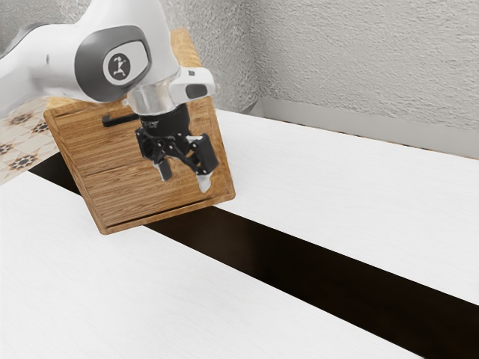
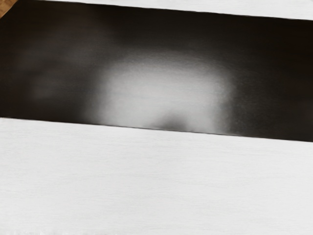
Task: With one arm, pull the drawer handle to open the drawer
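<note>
Black two-finger gripper, jaws spread and empty, hangs before the light-brown wooden drawer box at the exterior view's upper left, just below and right of its thin black bar handle, not touching it; white tabletop with a dark band underneath.

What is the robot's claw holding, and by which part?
Nothing. The black two-finger claw is open and empty in front of the brown wooden drawer box, lower than its thin black handle.
</note>
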